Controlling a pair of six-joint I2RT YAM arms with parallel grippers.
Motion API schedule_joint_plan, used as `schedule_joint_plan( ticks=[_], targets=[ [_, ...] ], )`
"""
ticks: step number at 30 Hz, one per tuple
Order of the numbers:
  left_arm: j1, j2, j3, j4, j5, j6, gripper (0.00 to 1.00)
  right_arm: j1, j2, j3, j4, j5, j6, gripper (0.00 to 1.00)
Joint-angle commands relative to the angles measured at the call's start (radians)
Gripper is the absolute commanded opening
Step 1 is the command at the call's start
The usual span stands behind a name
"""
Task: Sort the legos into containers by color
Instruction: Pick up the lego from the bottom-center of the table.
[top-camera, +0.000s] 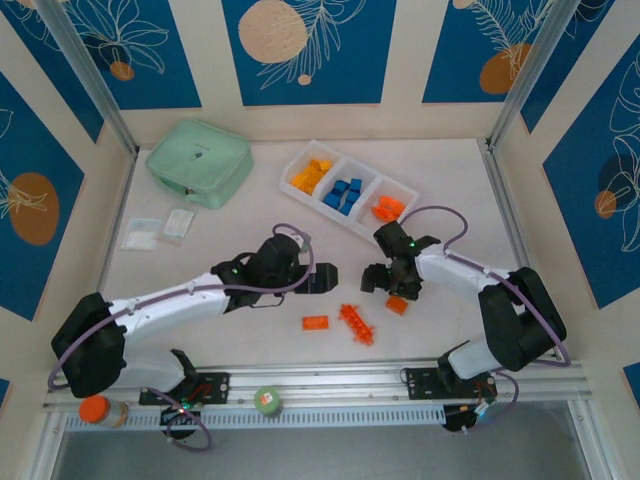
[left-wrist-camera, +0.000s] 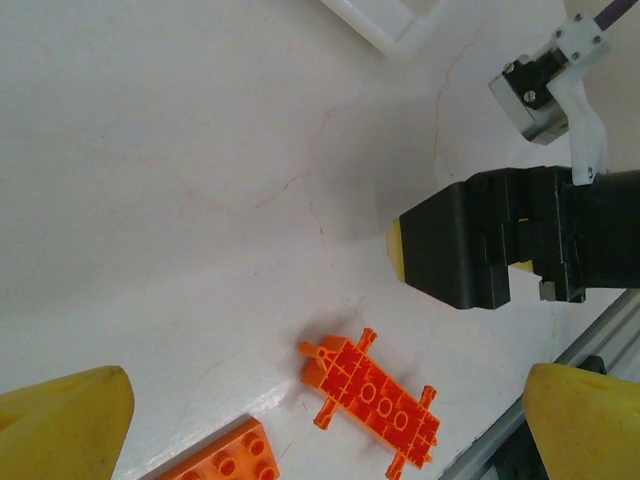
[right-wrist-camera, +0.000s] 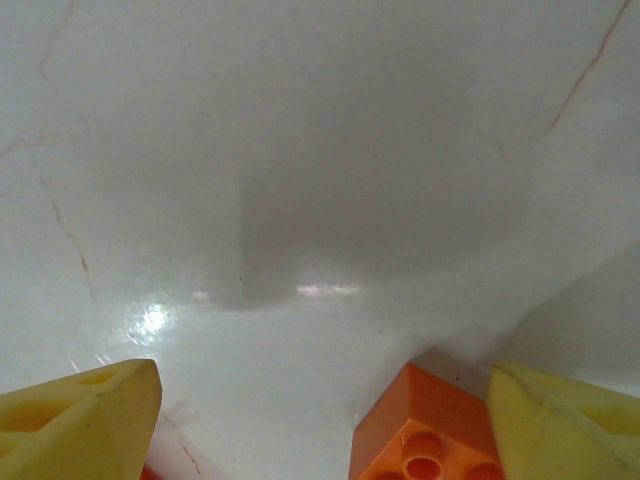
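The containers are three compartments of a white tray (top-camera: 404, 186): yellow-orange legos (top-camera: 310, 177) in the left one, blue legos (top-camera: 345, 193) in the middle, orange-red legos (top-camera: 387, 208) in the right. Three orange-red legos lie on the table: a flat plate (top-camera: 315, 322) (left-wrist-camera: 225, 460), a long piece with side pegs (top-camera: 357, 323) (left-wrist-camera: 370, 395), and a small brick (top-camera: 397, 305) (right-wrist-camera: 420, 435). My right gripper (top-camera: 392, 288) (right-wrist-camera: 320, 430) stands open low over the table, the small brick lying between its fingers, close to the right fingertip (right-wrist-camera: 565, 420). My left gripper (top-camera: 325, 282) (left-wrist-camera: 325, 420) hovers open above bare table, behind and to the left of the pegged piece, holding nothing.
A mint-green zip case (top-camera: 198, 162) lies at the back left, with small clear packets (top-camera: 160, 230) in front of it. The right gripper's black body (left-wrist-camera: 520, 245) sits close ahead of my left gripper. A metal rail (top-camera: 320, 385) runs along the near table edge.
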Motion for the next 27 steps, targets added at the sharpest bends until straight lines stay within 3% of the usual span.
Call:
schedule_joint_plan(
  ticks=[1, 10, 17, 27],
  targets=[
    [-0.010, -0.032, -0.020, -0.001, -0.028, -0.013, 0.99, 0.025, -0.027, -0.014, -0.042, 0.034, 0.047, 0.85],
    [-0.011, -0.041, -0.027, -0.014, -0.026, 0.000, 0.99, 0.106, -0.104, -0.078, -0.096, 0.040, 0.127, 0.74],
    [-0.011, -0.033, -0.024, 0.005, -0.002, -0.002, 0.99, 0.167, -0.089, -0.083, -0.123, 0.072, 0.169, 0.61],
    [-0.010, -0.028, -0.027, 0.007, -0.002, -0.003, 0.99, 0.183, -0.031, -0.071, -0.103, 0.089, 0.135, 0.52]
  ],
)
